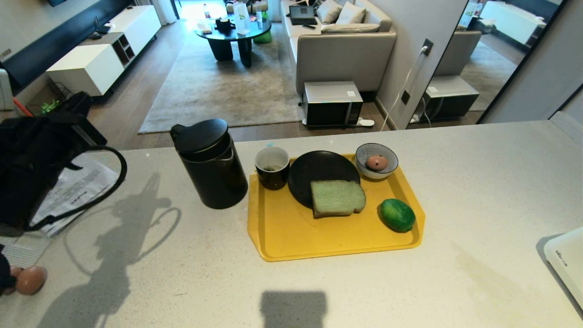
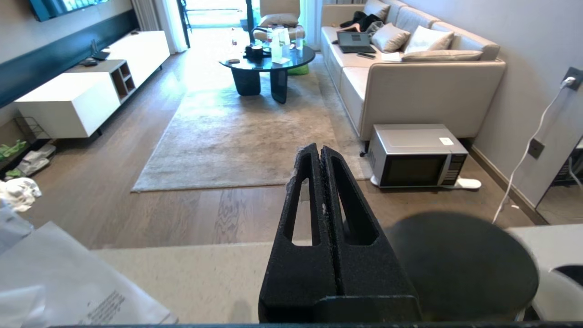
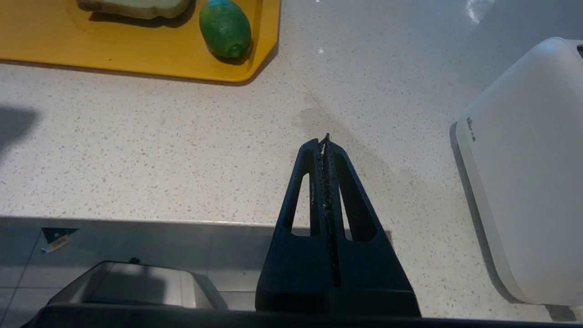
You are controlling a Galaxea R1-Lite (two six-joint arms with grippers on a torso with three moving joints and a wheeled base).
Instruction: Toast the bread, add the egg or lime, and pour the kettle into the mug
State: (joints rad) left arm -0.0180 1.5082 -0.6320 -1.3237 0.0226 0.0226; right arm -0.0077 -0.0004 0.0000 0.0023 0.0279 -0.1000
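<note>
The black kettle [image 1: 210, 164] stands on the counter just left of the yellow tray [image 1: 291, 237]. On the tray are the mug [image 1: 272, 167], a black plate [image 1: 319, 175] with the bread [image 1: 337, 198] half on it, the lime [image 1: 397, 215], and a striped bowl [image 1: 387, 152] holding an egg [image 1: 377, 162]. My left arm [image 1: 41, 150] hangs at the far left. Its gripper [image 2: 317, 152] is shut on nothing, raised beside the kettle's lid [image 2: 460, 264]. My right gripper [image 3: 324, 140] is shut and empty over the counter's near edge, right of the lime [image 3: 225, 28].
A white toaster [image 1: 567, 264] sits at the counter's right edge, close beside the right gripper, its side [image 3: 528, 168] filling the right part of that view. Printed papers [image 1: 77, 187] lie at the left. Two more eggs rest at the near left corner. Beyond the counter is a living room.
</note>
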